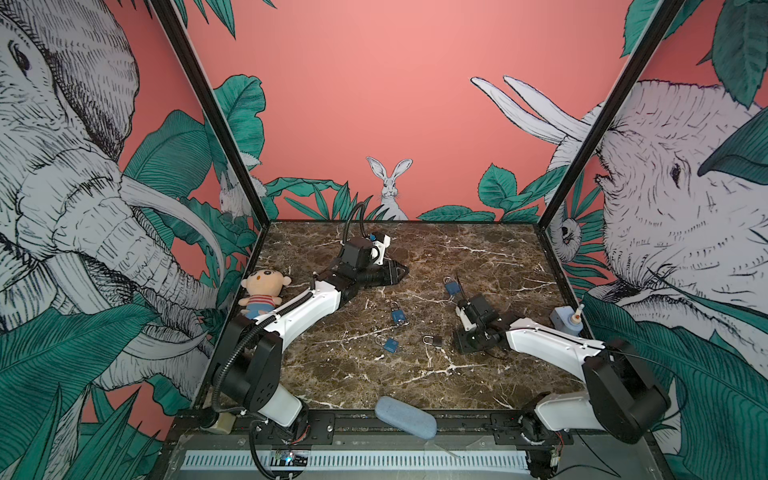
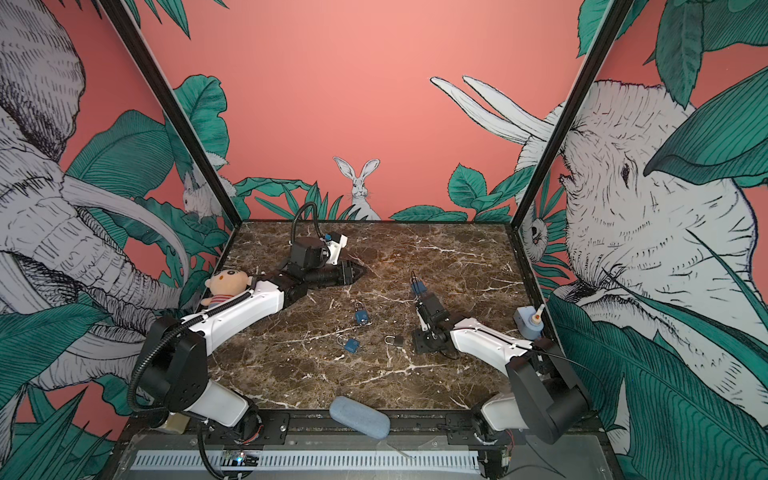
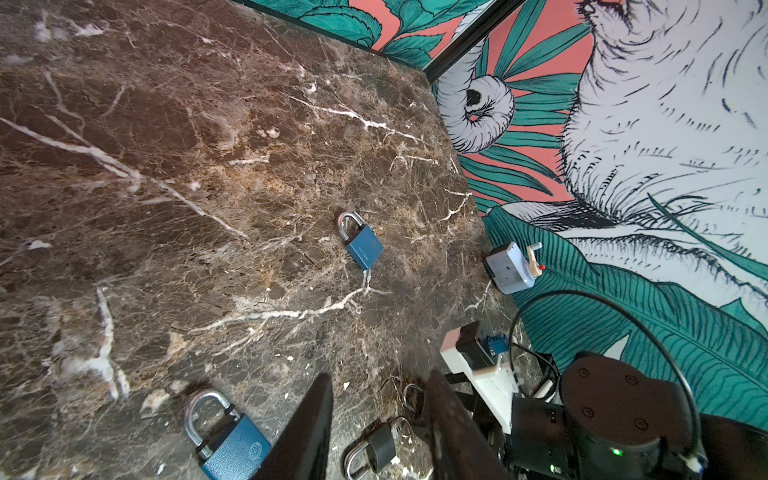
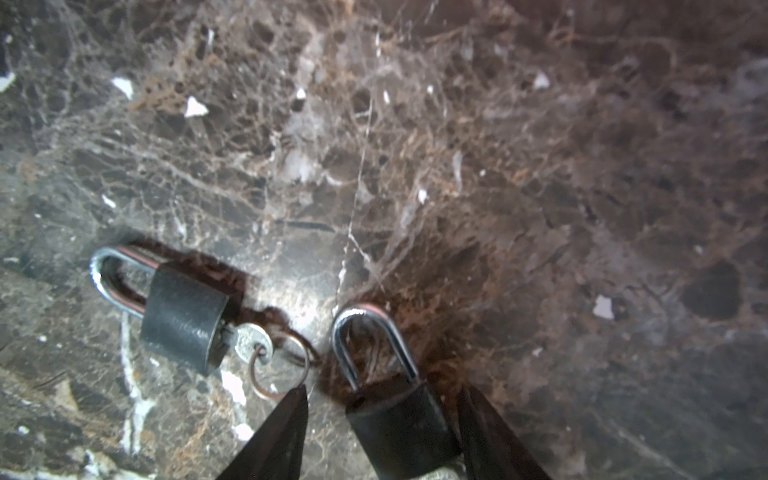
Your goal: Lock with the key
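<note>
Key sits in the bottom of a black padlock that lies flat on the counter. In a top view that lock is at 3 o'clock from a blue padlock. My right hand stands parted around a second padlock, with a gap on one side, so it is not clamped. From the keyed lock, my left hand is at 11 o'clock, half open and empty.

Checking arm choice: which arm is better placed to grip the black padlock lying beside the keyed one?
Right. The right gripper hangs open astride the black padlock, next to the keyed padlock. The left gripper sits empty, well away from both.
</note>
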